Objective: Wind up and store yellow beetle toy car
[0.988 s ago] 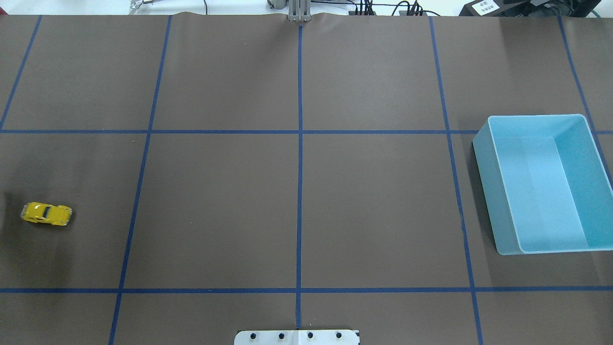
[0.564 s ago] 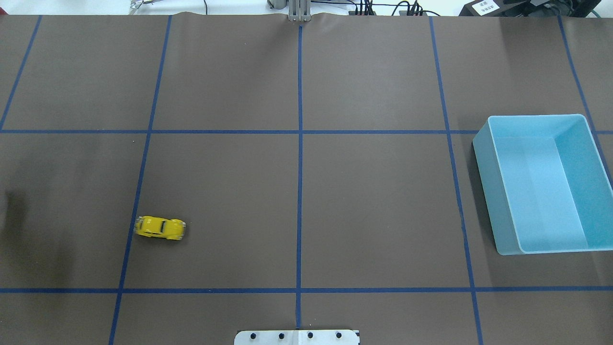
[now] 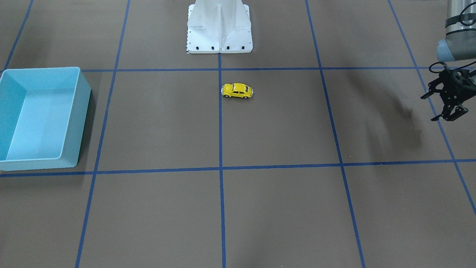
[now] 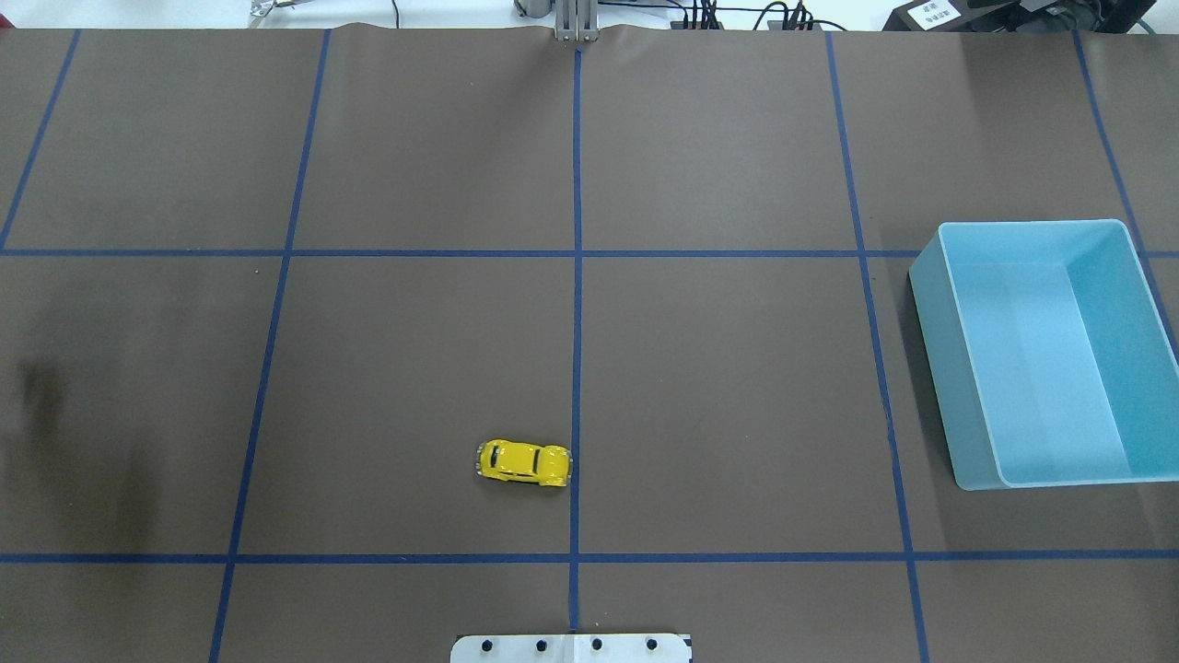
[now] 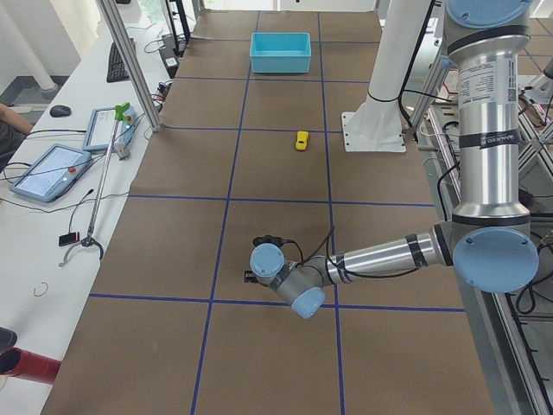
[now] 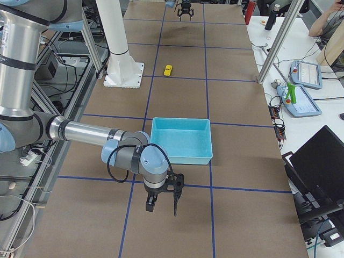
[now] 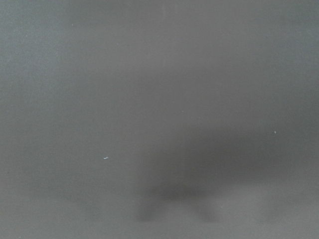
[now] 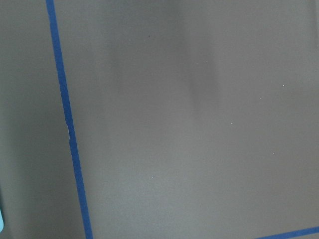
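Note:
The yellow beetle toy car (image 4: 523, 463) stands on its wheels on the brown mat, just left of the centre tape line and near the robot base. It also shows in the front-facing view (image 3: 237, 90). No gripper touches it. My left gripper (image 3: 433, 108) hangs above the mat far out on my left side, open and empty, well away from the car. My right gripper (image 6: 161, 201) shows only in the exterior right view, beyond the bin's outer side; it is open. Both wrist views show only bare mat.
An empty light blue bin (image 4: 930, 350) sits on the mat at my right (image 3: 80, 123). The white robot base plate (image 4: 571, 649) is at the near table edge. Blue tape lines divide the mat into squares.
The car has rolled on its own from the far left of the mat rightward, to just short of the centre line. The bin has not moved.

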